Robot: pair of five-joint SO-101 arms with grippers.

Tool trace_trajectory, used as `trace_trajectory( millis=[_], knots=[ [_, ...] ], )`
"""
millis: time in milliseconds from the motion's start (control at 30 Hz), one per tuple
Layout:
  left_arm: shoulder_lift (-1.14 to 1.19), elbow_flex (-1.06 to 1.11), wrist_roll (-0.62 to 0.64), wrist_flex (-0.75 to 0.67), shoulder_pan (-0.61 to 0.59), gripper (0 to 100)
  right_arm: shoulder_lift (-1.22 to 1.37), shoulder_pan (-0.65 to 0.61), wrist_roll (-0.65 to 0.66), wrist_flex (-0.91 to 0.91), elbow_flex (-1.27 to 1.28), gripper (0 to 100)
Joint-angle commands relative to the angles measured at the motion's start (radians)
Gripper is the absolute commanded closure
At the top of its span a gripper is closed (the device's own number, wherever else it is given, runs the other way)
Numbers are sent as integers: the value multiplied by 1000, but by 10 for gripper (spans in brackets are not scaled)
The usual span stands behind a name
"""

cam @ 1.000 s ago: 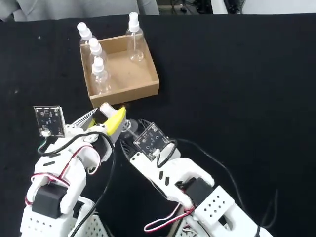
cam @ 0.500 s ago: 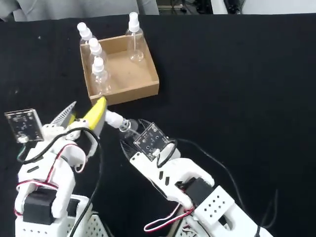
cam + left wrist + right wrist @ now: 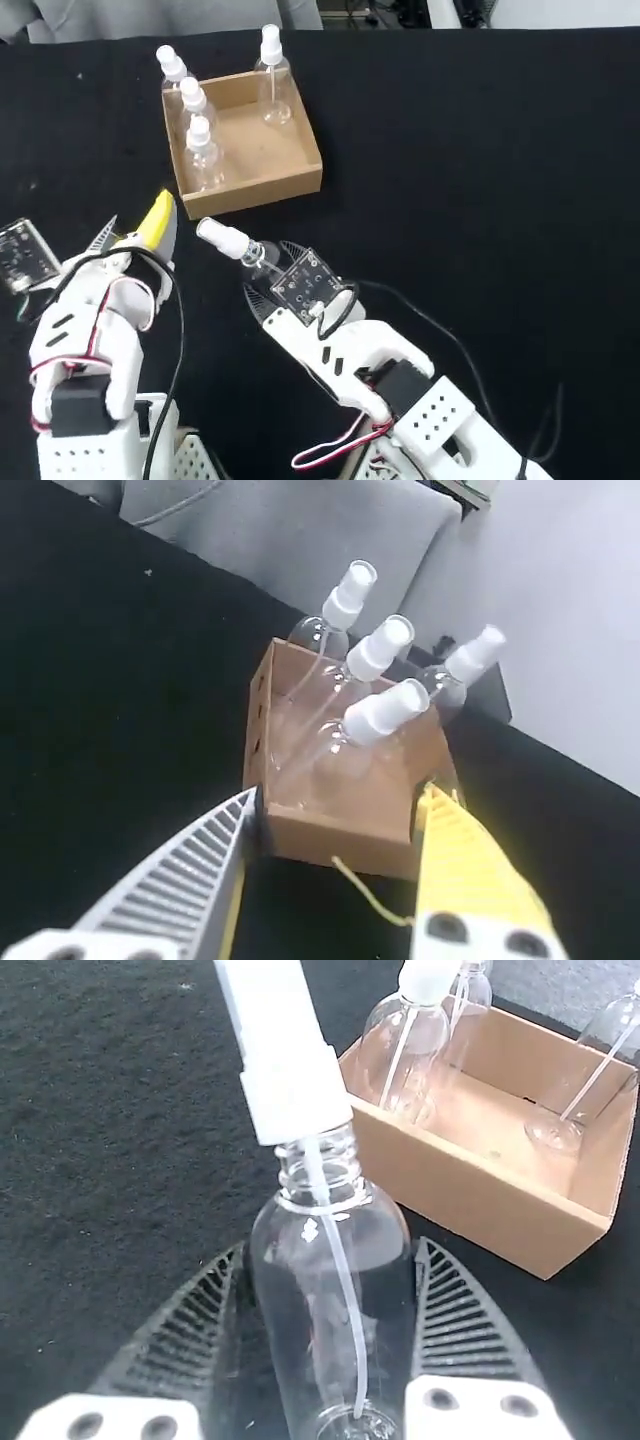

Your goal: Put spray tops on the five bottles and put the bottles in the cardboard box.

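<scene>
My right gripper (image 3: 258,270) is shut on a clear bottle (image 3: 255,258) that lies tilted toward the cardboard box (image 3: 262,192). A white spray top (image 3: 222,238) sits on its neck, with the dip tube inside the bottle (image 3: 330,1300); the threads below the top (image 3: 285,1060) still show. The right gripper (image 3: 330,1255) clamps the bottle's body on both sides. My left gripper (image 3: 135,215) stands open with nothing in it, left of the spray top and just before the box. Through the left gripper (image 3: 340,798) I see the box (image 3: 330,830) with several capped bottles (image 3: 375,715) upright in it.
The box (image 3: 470,1200) stands at the back left of the black table (image 3: 480,180). A cable (image 3: 430,320) trails from the right arm across the table's near side. The table's right half is bare black cloth.
My left gripper has drawn back from the spray top to the left. The top stays on the bottle, and the right arm has kept still.
</scene>
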Motion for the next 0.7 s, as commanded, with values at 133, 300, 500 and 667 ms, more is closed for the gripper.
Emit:
trace_trajectory(
  millis=[133, 300, 500, 667],
  knots=[
    [-9, 13, 14, -37, -8, 770, -18, -14, -2, -23, -101, 843],
    [-8, 18, 11, -31, 41, 770, -18, -14, -3, -20, -116, 843],
    [-8, 47, 5, -37, 137, 770, -18, -15, -3, -20, -128, 843],
    [-8, 47, -77, -31, 228, 770, -18, -15, -3, -20, -125, 843]
  ],
)
